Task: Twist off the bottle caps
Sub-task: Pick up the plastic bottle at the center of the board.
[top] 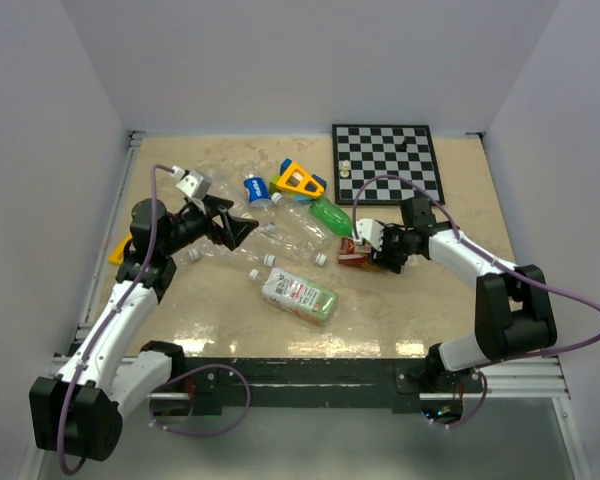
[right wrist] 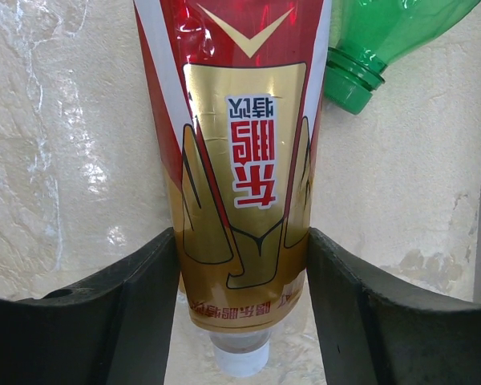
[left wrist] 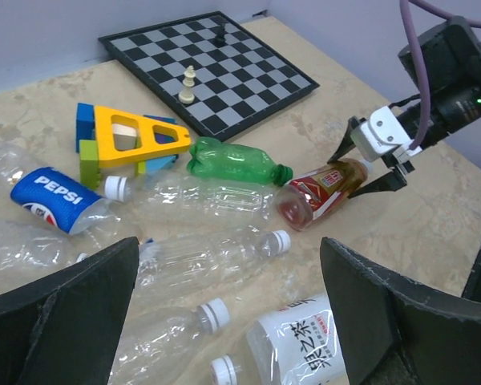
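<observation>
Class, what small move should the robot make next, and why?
Probably lift the red-labelled bottle slightly. The right gripper clamps its sides, its white cap points back toward the wrist, and the left gripper is open, away over the clear bottles.

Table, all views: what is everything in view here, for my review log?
table: one, beige marbled
chessboard: one, black-and-white, far right
chess pieces: two seen, one pale, one dark, on the chessboard
toy blocks: one cluster, yellow, blue, green, left of the chessboard
Pepsi bottle: one, blue label, beside the blocks
green bottle: one, green, centre
red-and-gold bottle: one, lying right of centre
clear bottles: several, lying centre-left
white-label bottle: one, greenish, nearest the bases
bottle caps: at least five, white, on bottles
left gripper: open, over clear bottles
right gripper: shut on the red-and-gold bottle
</observation>
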Action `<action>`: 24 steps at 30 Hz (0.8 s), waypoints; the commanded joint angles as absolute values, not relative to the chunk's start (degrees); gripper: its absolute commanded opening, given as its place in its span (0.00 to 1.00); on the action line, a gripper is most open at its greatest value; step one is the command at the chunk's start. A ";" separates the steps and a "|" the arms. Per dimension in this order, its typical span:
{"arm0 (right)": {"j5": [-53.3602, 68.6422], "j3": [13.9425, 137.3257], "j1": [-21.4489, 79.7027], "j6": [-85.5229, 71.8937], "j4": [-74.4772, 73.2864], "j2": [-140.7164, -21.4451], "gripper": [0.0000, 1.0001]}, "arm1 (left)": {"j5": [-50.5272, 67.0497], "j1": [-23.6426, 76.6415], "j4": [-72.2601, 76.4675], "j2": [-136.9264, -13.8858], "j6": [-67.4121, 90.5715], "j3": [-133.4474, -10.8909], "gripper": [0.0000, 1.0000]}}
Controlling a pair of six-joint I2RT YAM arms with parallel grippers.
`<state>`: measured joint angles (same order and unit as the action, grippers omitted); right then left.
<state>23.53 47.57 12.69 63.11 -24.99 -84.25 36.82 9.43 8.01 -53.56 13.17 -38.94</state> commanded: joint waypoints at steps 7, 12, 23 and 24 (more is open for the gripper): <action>24.17 53.08 12.74 71.79 -34.61 -80.43 0.16 | 53.34 11.60 24.50 -60.89 28.54 -37.00 1.00; 24.43 59.14 12.74 80.92 -41.56 -77.44 0.12 | 58.35 14.05 25.14 -71.78 37.34 -40.33 1.00; 32.17 65.83 21.87 94.14 -44.48 -74.27 0.11 | 56.78 27.41 14.00 -86.12 34.30 -55.00 0.97; 31.82 65.92 23.45 93.43 -43.86 -74.18 0.11 | 56.52 28.38 11.80 -87.87 32.80 -56.59 0.96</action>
